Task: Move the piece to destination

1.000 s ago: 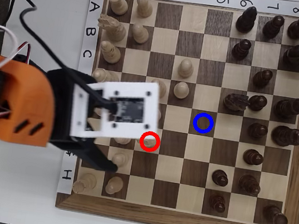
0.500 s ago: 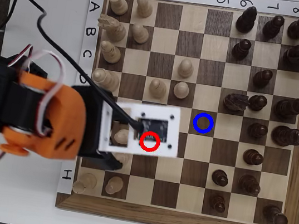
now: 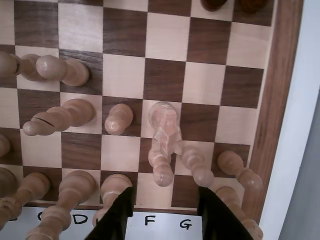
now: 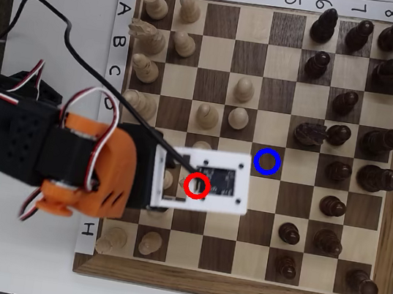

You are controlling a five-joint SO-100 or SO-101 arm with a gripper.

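White table (image 4: 25, 254) carries the chessboard (image 4: 231, 289). In the wrist view the pincer (image 3: 162, 197) gapes, holding nothing; the piece (image 3: 162, 167) stands just ahead, between its tips, leaning (lens effect). Overhead, the arm hides it; the destination (image 4: 267, 161) lies beyond the pincer, to the upper right

Arm (image 4: 68, 165) hides the red-ringed square (image 4: 196, 185) overhead.
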